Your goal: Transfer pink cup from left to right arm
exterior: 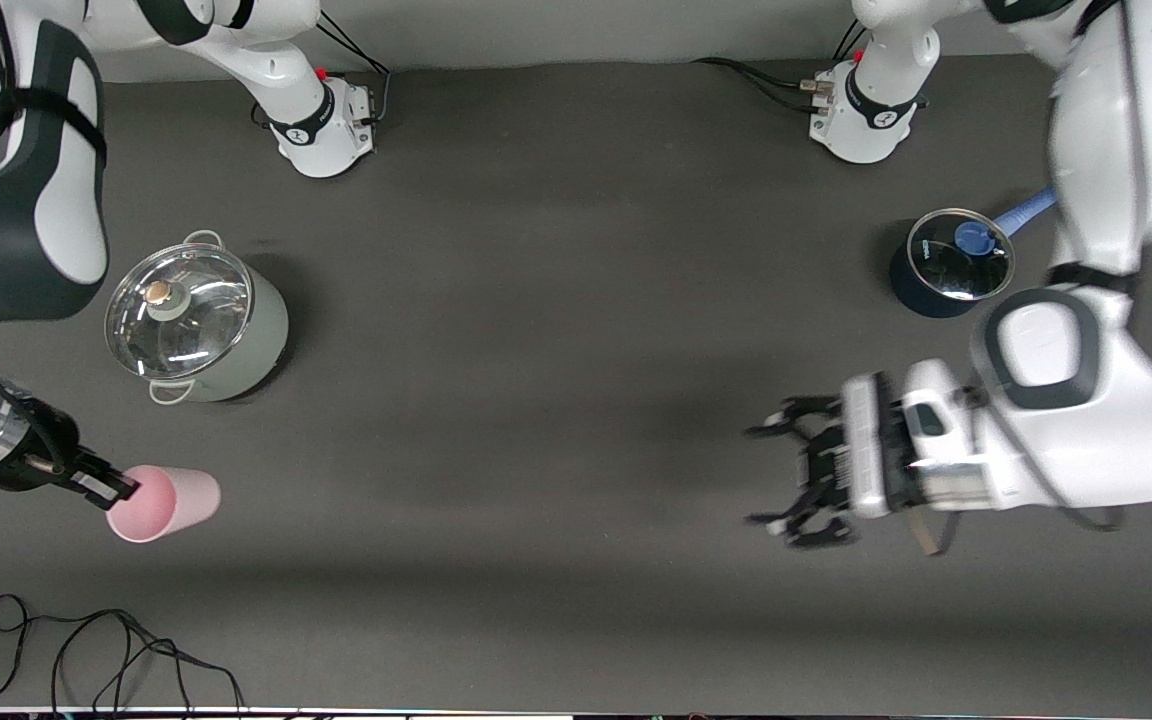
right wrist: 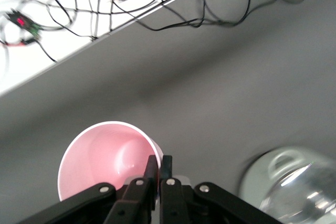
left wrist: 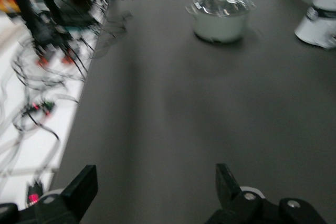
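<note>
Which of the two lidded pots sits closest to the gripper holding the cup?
The pale green pot with the glass lid, toward the right arm's end; the right gripper pinches the pale-pink plastic cup beside it. The dark blue-handled pot isn't.

cup (exterior: 164, 503): pale pink, plain | desk (exterior: 556, 330): dark grey, plain | big pot (exterior: 198, 319): pale grey-green, clear glass lid, tan knob | small pot (exterior: 948, 266): dark navy, blue knob, light blue handle | left tool (exterior: 794, 478): black | right tool (exterior: 114, 489): black, silver wrist | cable (exterior: 96, 650): black

Smooth pink plastic cup (exterior: 164, 503), matt table (exterior: 556, 300)
</note>
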Controlling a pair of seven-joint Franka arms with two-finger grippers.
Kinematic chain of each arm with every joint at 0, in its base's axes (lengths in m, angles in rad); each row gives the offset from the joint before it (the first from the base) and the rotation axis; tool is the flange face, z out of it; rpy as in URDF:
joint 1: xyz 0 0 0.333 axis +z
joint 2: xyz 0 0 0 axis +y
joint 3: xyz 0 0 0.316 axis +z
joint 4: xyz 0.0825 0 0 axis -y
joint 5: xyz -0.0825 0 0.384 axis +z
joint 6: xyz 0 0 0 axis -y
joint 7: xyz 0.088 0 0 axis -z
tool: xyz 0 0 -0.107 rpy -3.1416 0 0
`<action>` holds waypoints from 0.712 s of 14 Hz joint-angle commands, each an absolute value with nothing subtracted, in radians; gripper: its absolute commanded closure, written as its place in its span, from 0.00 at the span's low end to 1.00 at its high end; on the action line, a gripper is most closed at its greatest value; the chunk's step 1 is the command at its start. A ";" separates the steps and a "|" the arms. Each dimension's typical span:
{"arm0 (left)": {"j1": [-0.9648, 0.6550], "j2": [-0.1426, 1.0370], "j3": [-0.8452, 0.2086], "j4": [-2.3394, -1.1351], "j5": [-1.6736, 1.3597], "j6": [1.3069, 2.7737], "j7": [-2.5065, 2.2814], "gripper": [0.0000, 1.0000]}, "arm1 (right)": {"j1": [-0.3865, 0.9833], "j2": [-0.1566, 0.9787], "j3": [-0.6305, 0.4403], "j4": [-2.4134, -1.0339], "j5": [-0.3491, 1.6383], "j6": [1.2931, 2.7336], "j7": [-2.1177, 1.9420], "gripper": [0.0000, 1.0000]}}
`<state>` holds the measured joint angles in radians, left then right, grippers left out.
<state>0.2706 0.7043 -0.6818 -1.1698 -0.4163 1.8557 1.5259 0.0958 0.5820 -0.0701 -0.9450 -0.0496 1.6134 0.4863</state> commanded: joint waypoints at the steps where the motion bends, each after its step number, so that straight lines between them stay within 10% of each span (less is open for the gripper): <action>1: 0.333 0.586 -0.663 -1.232 -0.277 1.676 1.424 0.00 | 0.019 0.558 -0.069 -0.994 -0.069 1.628 0.226 1.00; 10: 0.348 0.347 -0.661 -1.233 0.274 1.410 0.922 0.00 | -0.106 0.419 -0.071 -1.340 -0.048 1.964 -0.054 1.00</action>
<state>0.3552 0.3958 -0.6787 -1.1875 0.1961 1.4116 1.0063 -0.1013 0.5358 -0.0740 -1.1224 -0.0518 1.8397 -0.0281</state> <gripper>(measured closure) 0.000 0.952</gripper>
